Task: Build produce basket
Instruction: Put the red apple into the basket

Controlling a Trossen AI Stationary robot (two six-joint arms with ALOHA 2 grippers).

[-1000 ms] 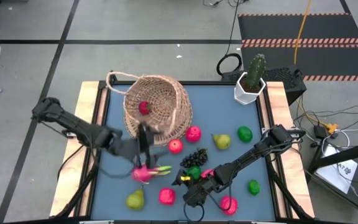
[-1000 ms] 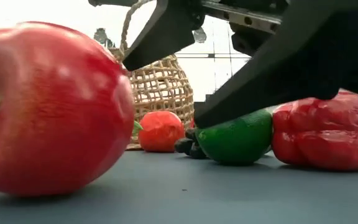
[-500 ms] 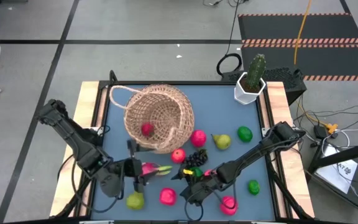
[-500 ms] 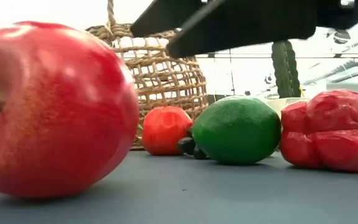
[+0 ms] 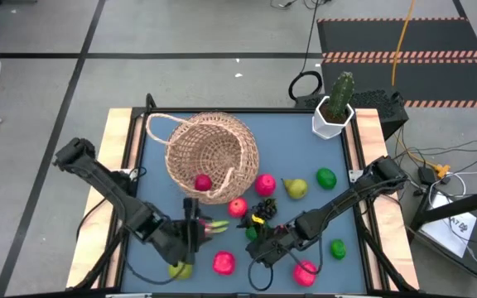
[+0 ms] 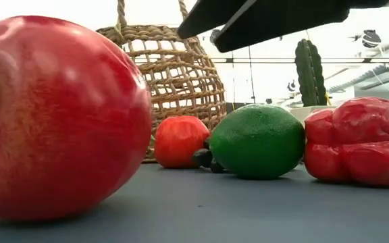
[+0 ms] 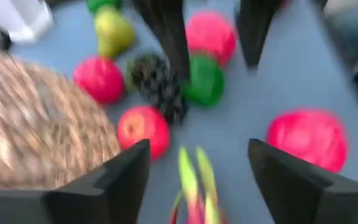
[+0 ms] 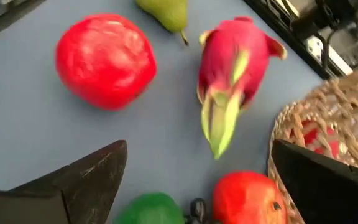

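Well above the dragon fruit (image 5: 203,224), the left gripper (image 5: 190,234) has its fingers spread without touching it, just in front of the basket (image 5: 211,155). The high and right wrist views show a red fruit (image 5: 203,182) inside the basket. Nearby, the right gripper (image 5: 257,247) hovers spread over the lime (image 6: 257,141), arm stretched low.
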